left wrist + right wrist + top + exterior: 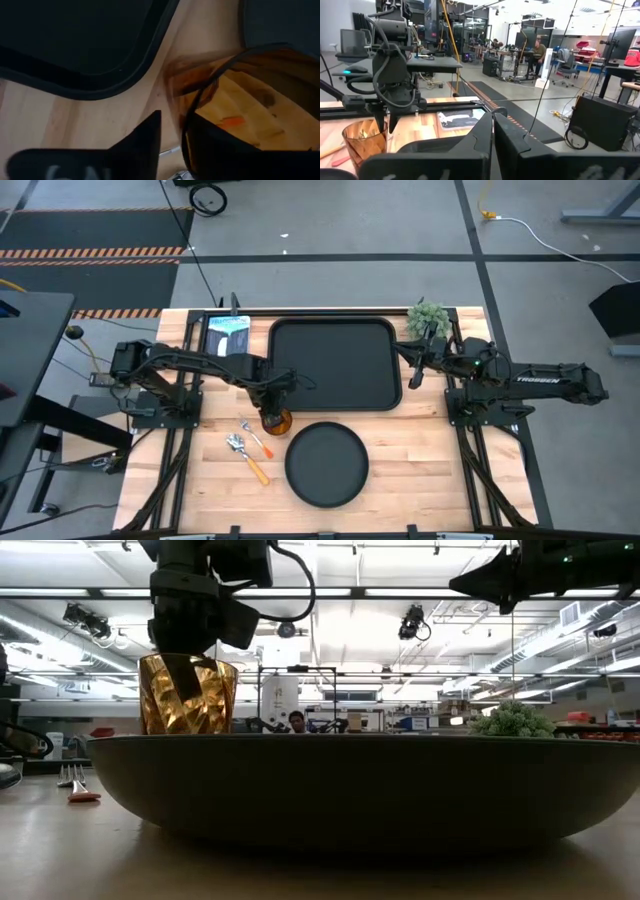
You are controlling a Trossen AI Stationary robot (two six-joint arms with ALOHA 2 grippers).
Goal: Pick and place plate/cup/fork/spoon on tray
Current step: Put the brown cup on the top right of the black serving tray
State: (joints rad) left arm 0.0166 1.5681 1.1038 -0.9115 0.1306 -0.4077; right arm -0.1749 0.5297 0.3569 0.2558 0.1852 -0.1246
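The amber cup (276,421) stands between the black tray (335,365) and the round black plate (327,465). My left gripper (271,406) is over the cup and closing on its wall. In the low view the plate (360,790) hides the cup's base (187,695). The fork (258,439) and the spoon (248,458) lie side by side on the table left of the plate. My right gripper (414,372) is shut and empty, above the tray's right edge. My left gripper is closing on the cup's wall at the rim (184,118), on the side toward the tray. One finger (220,145) is inside the cup and one (142,142) outside. The fingers point down from above. The cup is upright; I cannot tell whether its base is on the table.
A small green plant (428,316) stands at the far right corner. A blue and white packet (228,332) lies left of the tray. The tray's inside is bare. People sit at desks in the room beyond the table (538,50).
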